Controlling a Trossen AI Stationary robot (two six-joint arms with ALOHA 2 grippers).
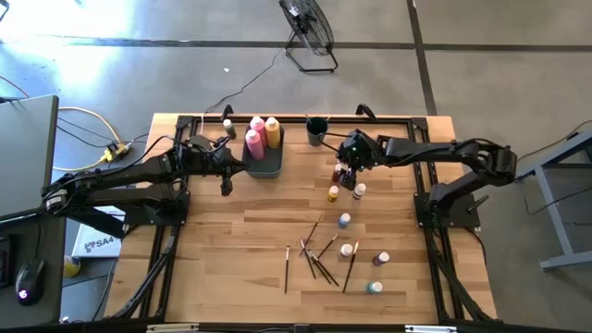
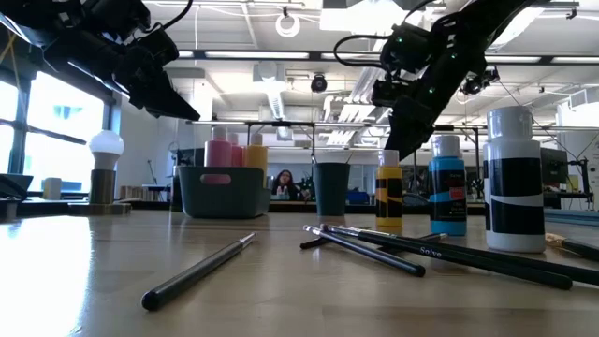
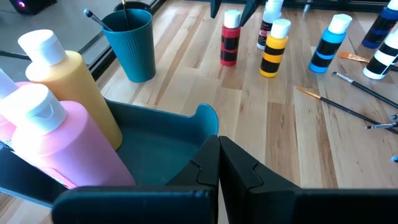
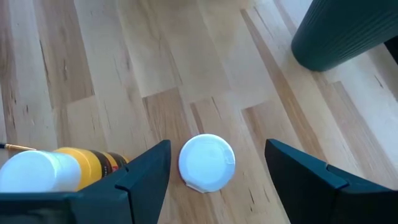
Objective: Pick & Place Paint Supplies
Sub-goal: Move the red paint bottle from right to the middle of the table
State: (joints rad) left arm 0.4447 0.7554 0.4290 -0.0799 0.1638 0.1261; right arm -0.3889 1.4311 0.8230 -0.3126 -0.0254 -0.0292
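One small red paint bottle (image 3: 230,38) with a white cap (image 4: 207,162) stands upright on the table (image 1: 240,240), directly beneath the right gripper (image 4: 214,165), whose fingers are spread wide and straddle the cap without touching it. Judged: a light, rigid plastic bottle, smooth-walled and somewhat slippery, narrow-based and so easy to tip if one finger arrives first. Best hold looks to be across the body just under the cap, or on the cap itself if its shoulder gives a ledge; squeeze need only be modest, since the wall may flex. Taking the red bottle as landmark: a yellow paint bottle (image 4: 74,165) stands just beside it, close enough that the nearer finger could clip it on descent. A teal ribbed cup (image 3: 132,43) holding a brush sits near the red bottle, toward the table's far edge. A dark teal bin (image 3: 155,143) with one tall yellow squeeze bottle (image 3: 74,81) and tall pink squeeze bottles (image 3: 68,143) lies well apart from the red bottle, toward the left arm. Left gripper (image 3: 217,165) hangs over that bin's rim, jaws closed on nothing. Loose paintbrushes (image 1: 319,254) and more small bottles (image 1: 356,245) lie scattered beyond the red bottle toward the table's near edge.
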